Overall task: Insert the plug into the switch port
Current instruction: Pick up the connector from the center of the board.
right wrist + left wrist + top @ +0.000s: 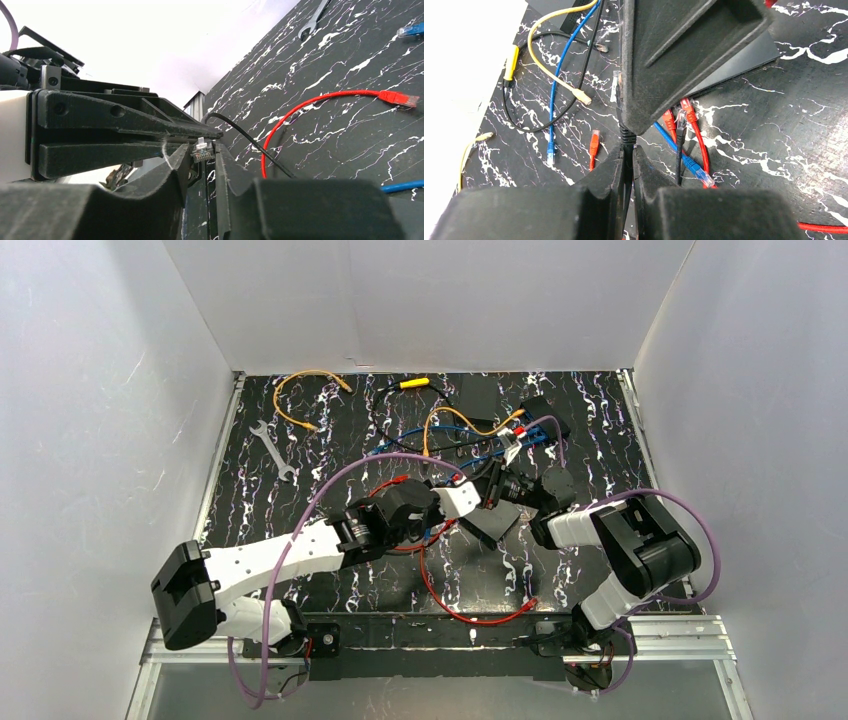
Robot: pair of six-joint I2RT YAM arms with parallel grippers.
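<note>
The plug (202, 150) is a clear-tipped connector on a black cable (250, 142). It sits between the tips of my right gripper (202, 156), whose fingers press on both its sides. My left gripper (629, 151) is shut on the same cable just behind the ribbed boot (626, 134). The two grippers meet tip to tip above the table's middle, left gripper (489, 490) facing right gripper (512, 486). Right under them lies a flat black box, the switch (497, 528). Red and black plugs (681, 119) sit at its edge (744, 57).
Loose red (395, 97), blue (696, 170) and yellow (581, 96) patch cables litter the marbled black table (300, 510). Two more black boxes (478, 396) stand at the back with cables running to them. A wrench (272, 450) lies at the left. White walls close in the sides.
</note>
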